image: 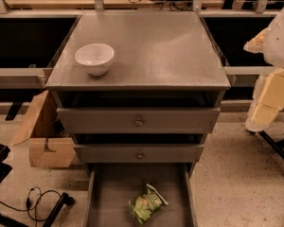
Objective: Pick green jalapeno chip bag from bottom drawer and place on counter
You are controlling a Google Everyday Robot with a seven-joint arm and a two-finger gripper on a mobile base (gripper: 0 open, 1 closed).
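Gripper [265, 109] hangs at the right edge, off the cabinet's right side, level with the upper drawers; it is open, and it holds nothing. Counter [156, 46] to its left carries a white bowl [94, 58] near the left front corner. Two knobbed drawers [138, 122] below are closed. Bottom drawer [113, 193] is pulled out, with the green jalapeno chip bag [146, 205] lying crumpled on its floor, right of centre. Cardboard box [40, 136] and black cable [38, 200] sit on the floor at left.

Grey counter [156, 46] carrying white bowl [94, 58] at its left front, gripper [261, 116] off its right side
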